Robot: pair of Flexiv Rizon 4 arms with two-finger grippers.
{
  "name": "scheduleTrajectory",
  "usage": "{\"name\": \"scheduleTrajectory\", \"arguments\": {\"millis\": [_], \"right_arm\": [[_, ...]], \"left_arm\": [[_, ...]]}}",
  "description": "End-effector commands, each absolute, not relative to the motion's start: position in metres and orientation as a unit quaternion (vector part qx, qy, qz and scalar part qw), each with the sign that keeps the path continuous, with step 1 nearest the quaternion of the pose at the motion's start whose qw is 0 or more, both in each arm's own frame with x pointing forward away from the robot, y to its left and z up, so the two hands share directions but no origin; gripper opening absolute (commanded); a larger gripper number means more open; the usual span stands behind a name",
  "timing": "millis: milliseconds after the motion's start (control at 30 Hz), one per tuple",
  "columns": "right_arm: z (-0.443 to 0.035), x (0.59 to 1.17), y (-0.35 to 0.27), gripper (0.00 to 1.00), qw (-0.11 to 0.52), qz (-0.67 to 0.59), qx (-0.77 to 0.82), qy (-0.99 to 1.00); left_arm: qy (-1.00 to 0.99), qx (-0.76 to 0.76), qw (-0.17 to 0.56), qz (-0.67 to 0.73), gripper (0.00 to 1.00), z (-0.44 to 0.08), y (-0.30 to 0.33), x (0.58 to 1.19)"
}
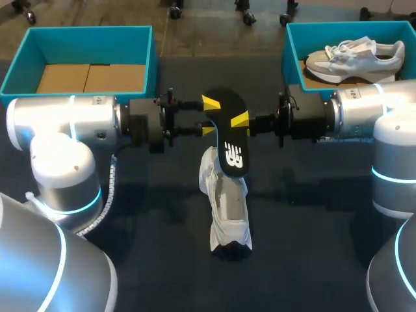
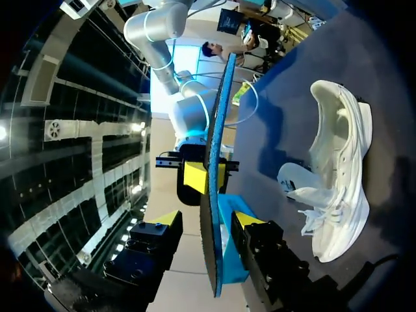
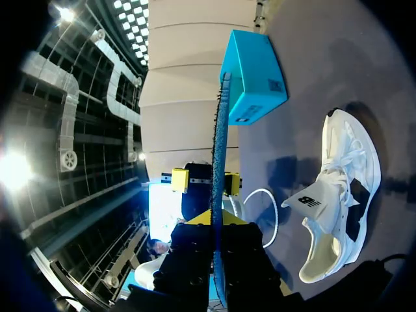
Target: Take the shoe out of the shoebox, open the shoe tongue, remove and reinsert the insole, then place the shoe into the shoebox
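Black insole [image 1: 229, 130] hangs just above the white shoe [image 1: 227, 208] on the table [image 1: 312, 214], pinched in the right end effector [image 1: 242, 121] while the left end effector [image 1: 209, 116] stands open around it, so a weak pinch could drop it beside the shoe.

Overhead; opposed wrist views sharing insole [image 1: 229, 140]
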State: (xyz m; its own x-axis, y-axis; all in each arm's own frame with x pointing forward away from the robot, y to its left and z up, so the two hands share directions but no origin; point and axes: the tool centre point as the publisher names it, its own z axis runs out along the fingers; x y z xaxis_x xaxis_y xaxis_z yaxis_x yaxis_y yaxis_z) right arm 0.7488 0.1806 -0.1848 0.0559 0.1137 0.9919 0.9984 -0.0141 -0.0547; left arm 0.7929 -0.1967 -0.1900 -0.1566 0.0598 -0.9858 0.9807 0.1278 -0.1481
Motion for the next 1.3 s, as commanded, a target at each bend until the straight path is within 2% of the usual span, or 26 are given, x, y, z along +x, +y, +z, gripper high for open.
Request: {"name": "scheduleTrajectory", "arguments": {"millis": [33,200,367,700,767,900,1133,1200,1267,1300], "right_arm": [[-0.185,0.749,0.182,0.0,0.481,-0.46,-0.545,-0.511],[-0.185,0.749,0.182,0.0,0.481,-0.46,-0.545,-0.511],[-0.185,0.749,0.182,0.0,0.481,-0.46,-0.545,-0.511],[-0.185,0.749,0.182,0.0,0.481,-0.46,-0.545,-0.511],[-0.185,0.749,0.182,0.0,0.481,-0.46,-0.545,-0.511],[-0.185,0.749,0.182,0.0,0.481,-0.46,-0.545,-0.511],[-0.185,0.749,0.182,0.0,0.481,-0.46,-0.545,-0.511],[-0.185,0.749,0.182,0.0,0.481,-0.46,-0.545,-0.511],[-0.185,0.749,0.182,0.0,0.481,-0.46,-0.545,-0.511],[-0.185,0.749,0.182,0.09,0.481,-0.46,-0.545,-0.511]], "left_arm": [[0.584,0.445,0.476,-0.484,0.44,-0.192,-0.206,0.796],[0.584,0.445,0.476,-0.484,0.41,-0.192,-0.209,0.798],[0.583,0.446,0.475,-0.485,0.31,-0.193,-0.21,0.799],[0.58,0.452,0.471,-0.487,0.25,-0.193,-0.214,0.798],[0.58,0.451,0.47,-0.489,0.22,-0.194,-0.214,0.798],[0.581,0.45,0.472,-0.487,0.09,-0.193,-0.213,0.799],[0.581,0.449,0.472,-0.488,0.06,-0.193,-0.214,0.799],[0.581,0.45,0.472,-0.488,0.0,-0.194,-0.215,0.799],[0.58,0.451,0.472,-0.487,0.0,-0.194,-0.216,0.799],[0.58,0.452,0.472,-0.487,0.0,-0.194,-0.217,0.799]]}}
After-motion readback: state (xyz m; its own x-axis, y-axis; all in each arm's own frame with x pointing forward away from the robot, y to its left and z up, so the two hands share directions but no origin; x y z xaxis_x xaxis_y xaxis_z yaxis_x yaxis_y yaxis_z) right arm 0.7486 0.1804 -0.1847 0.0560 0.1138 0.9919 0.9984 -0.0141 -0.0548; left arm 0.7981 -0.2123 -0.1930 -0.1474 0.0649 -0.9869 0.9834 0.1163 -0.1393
